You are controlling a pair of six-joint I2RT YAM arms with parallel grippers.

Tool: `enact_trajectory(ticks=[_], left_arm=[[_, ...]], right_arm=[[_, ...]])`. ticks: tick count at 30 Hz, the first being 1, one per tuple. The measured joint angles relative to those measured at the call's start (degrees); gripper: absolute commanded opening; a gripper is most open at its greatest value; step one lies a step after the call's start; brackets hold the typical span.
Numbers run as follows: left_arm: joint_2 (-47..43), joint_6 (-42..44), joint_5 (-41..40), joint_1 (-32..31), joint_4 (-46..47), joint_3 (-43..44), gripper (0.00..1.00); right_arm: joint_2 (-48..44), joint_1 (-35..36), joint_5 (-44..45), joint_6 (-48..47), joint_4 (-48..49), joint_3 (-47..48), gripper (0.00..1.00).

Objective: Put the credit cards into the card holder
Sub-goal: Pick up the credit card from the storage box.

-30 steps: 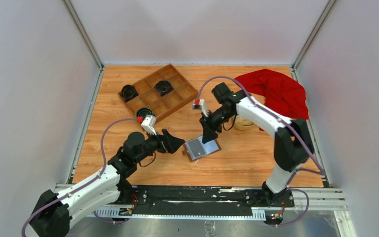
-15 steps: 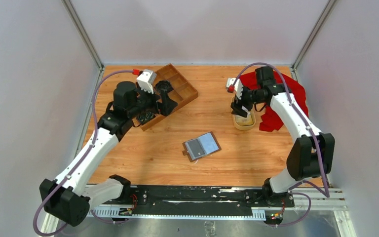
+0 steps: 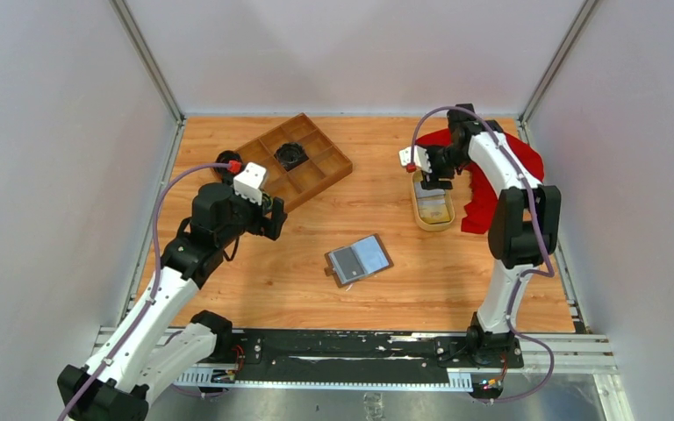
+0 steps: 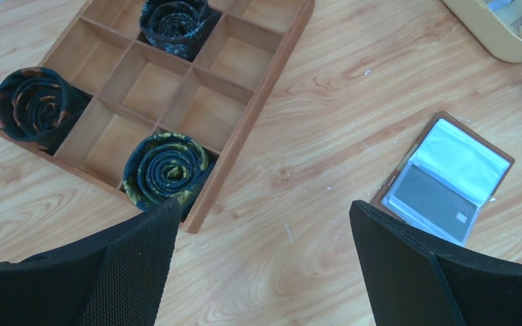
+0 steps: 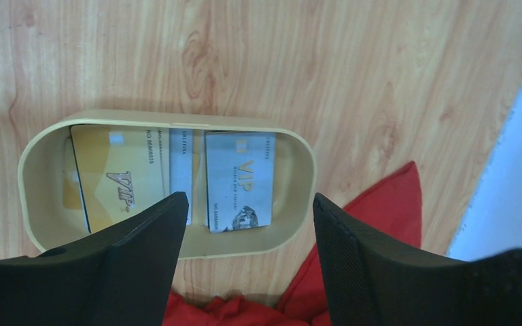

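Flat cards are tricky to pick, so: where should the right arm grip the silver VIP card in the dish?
Probably across its long edges, coming straight down: the silver VIP card lies flat inside the yellow dish, whose wall blocks sideways approach. The right gripper hangs open above, fingers either side.

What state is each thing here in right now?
card holder: open flat, a dark card in one pocket.
credit cards: lying flat in the yellow dish, overlapping.
wooden tray: three compartments hold rolled ties.
red cloth: crumpled.
left gripper: open, empty.
right gripper: open, empty, above the dish.
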Motion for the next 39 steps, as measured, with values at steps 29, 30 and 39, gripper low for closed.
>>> enact_trajectory(ticks=[29,30,39], left_arm=[[1.16,0.87,-1.86,0.00,0.00,0.00,1.00],[1.16,0.87,-1.92,0.00,0.00,0.00,1.00],[1.27,0.90,-2.03,0.00,0.00,0.00,1.00]], right_arm=[[15.41,-1.49,5.81,-5.09,-8.04,8.81,0.64],[15.41,-1.49,5.88,-5.03,-8.02,8.83,0.64],[15.41,-1.49,6.40,-4.28,-7.82,8.90,0.67]])
